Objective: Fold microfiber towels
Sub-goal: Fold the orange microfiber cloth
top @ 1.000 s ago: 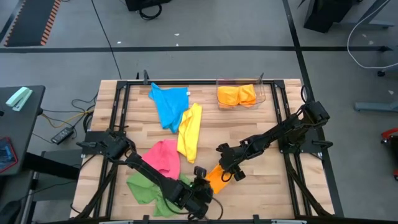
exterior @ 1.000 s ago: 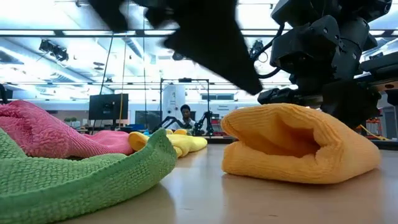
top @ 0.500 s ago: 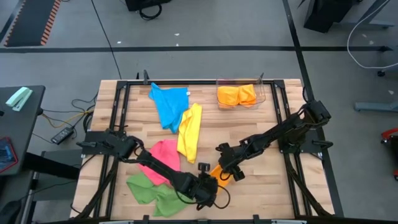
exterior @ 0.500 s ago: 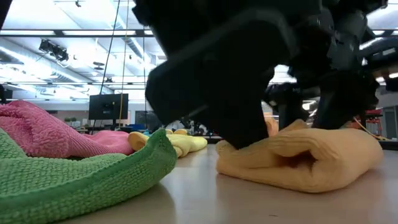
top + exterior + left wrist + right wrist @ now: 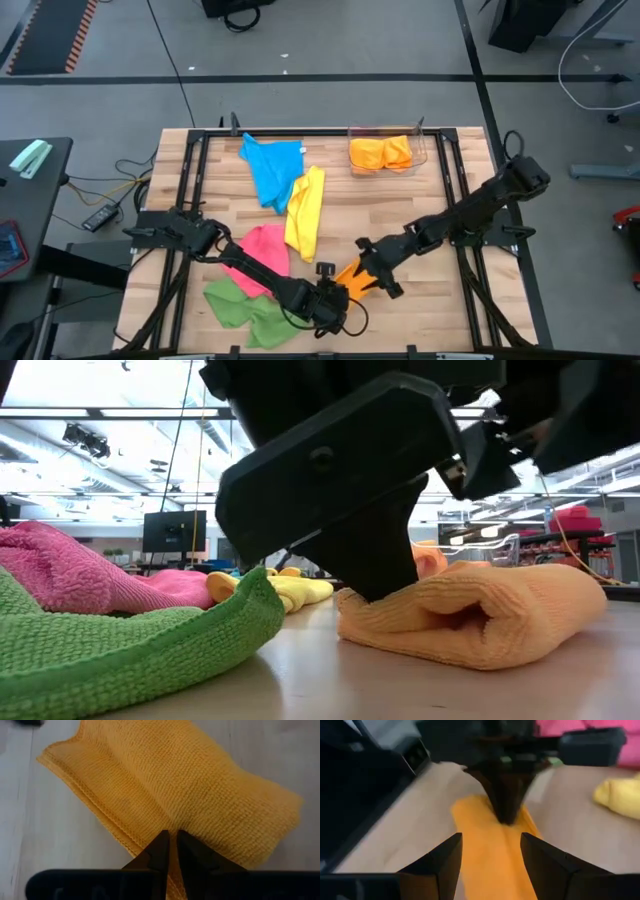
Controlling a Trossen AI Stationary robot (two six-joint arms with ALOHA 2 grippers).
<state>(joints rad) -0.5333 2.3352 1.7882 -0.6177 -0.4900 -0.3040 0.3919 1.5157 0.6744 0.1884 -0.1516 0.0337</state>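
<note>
A folded orange towel [image 5: 354,277] lies flat on the table near the front middle, seen also in the low view [image 5: 480,622]. My left gripper [image 5: 171,839] slants down onto one end of it, its fingertips all but together. My right gripper [image 5: 490,842] hovers open above the towel's other end, touching nothing; across the towel, its wrist view looks at the left gripper. The pink towel [image 5: 262,250], green towel [image 5: 232,305], yellow towel [image 5: 306,210] and blue towel [image 5: 272,166] lie loose on the table to the left. My left gripper has its two fingertips on the folded orange towel near one edge [image 5: 170,822], at the end toward the table's left [image 5: 352,605]. A thin strip of cloth shows between the tips. The fingers slant down from the near left. The towel lies folded in several layers, flat on the table.
A clear bin [image 5: 420,150] at the far right holds folded orange cloths [image 5: 382,152]. The green towel [image 5: 130,650] and pink towel [image 5: 70,575] lie close on the left. Bare wood shows on the table's right half.
My left gripper has come down and toward the right onto the orange towel's left end, pressing its loose fold flatter. My right gripper has lifted off the towel's other end and now hovers roughly above it, staying open.
</note>
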